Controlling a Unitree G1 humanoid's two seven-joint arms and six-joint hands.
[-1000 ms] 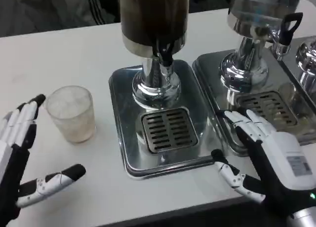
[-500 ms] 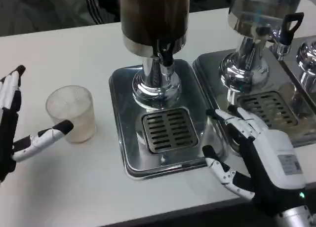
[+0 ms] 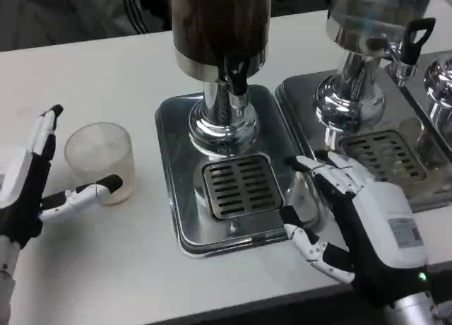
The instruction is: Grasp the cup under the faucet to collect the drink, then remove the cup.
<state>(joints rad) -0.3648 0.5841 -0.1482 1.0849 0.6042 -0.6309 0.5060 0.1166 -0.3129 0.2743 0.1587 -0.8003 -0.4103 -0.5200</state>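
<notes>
— While the cup [image 3: 100,160] stands upright on the white table [image 3: 106,78], where is it relative to the left hand [image 3: 32,187]?

— At about two o'clock from the hand's middle, between the spread fingers: one fingertip [image 3: 111,184] lies at the cup's six o'clock, right by its base, though contact cannot be told; the others rise at its nine o'clock, apart from it. That hand is wide and holds nothing.

— And the faucet [image 3: 235,81]?

— At the cup's two o'clock, well apart, above the slotted grate [image 3: 242,185] of the steel drip tray [image 3: 176,120].

— The right hand [image 3: 367,226]?

— Spread wide, empty, at the tray's four o'clock corner, over its rim.
</notes>
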